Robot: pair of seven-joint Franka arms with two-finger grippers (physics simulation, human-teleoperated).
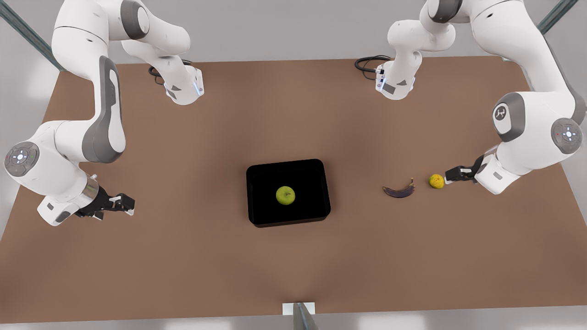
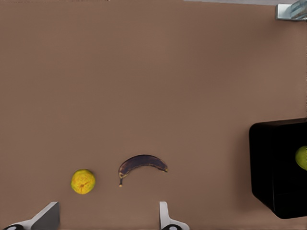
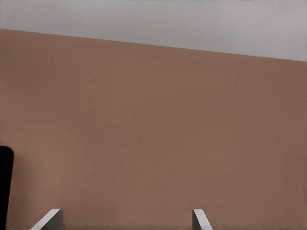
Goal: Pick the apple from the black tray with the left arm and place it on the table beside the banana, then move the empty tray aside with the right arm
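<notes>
Beside the banana (image 1: 399, 190) hangs the left gripper (image 1: 447, 175) (fingers (image 2: 48, 215) spread).

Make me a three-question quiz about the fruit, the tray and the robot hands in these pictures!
1. Where is the apple?
A. in the black tray
B. beside the banana
C. in a gripper

2. What colour is the banana?
A. bright yellow
B. dark purple-brown
C. green

3. How is the left gripper?
A. shut on the apple
B. shut on the banana
C. open, holding nothing

Answers:
1 A, the green apple sits inside the tray in the front view.
2 B, it looks dark beside the yellow-orange fruit.
3 C, its fingers stand apart; the right gripper is open too, off to the tray's side.
</notes>
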